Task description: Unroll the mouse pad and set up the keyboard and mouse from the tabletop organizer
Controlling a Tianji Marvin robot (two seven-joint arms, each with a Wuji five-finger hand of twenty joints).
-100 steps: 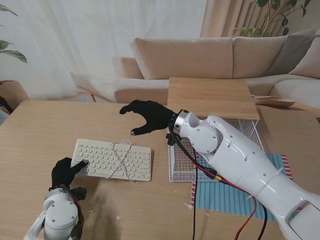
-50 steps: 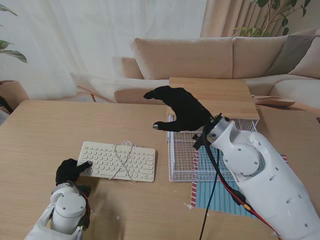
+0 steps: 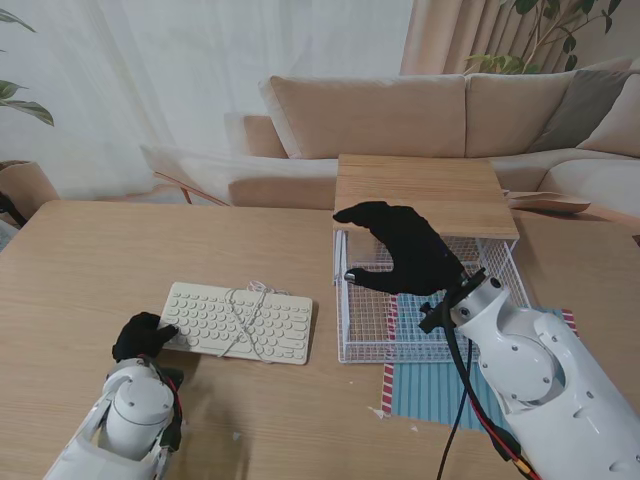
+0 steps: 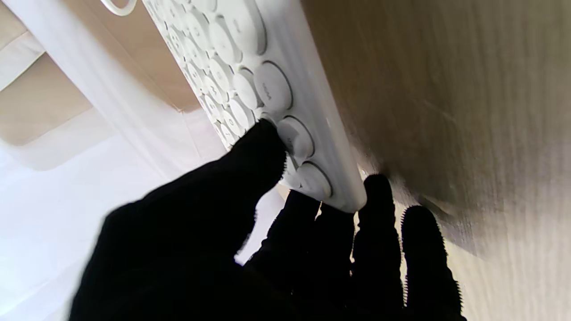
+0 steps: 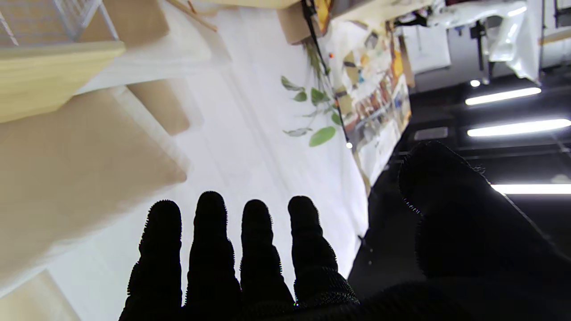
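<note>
The white keyboard lies flat on the table with its white cable wrapped round its middle. My left hand is part open at its near left corner. In the left wrist view the thumb presses on the keys of the keyboard while the other fingers curl at its edge. My right hand hovers open over the wire organizer, fingers spread and holding nothing. The blue striped mouse pad lies flat, partly under the organizer. No mouse is visible.
The organizer has a wooden top over its white wire basket. The wooden table stretches to the left of the keyboard. A beige sofa stands behind the table.
My right hand has swung right, from beyond the keyboard to above the organizer. The keyboard has slid slightly right with my left hand still on its corner.
</note>
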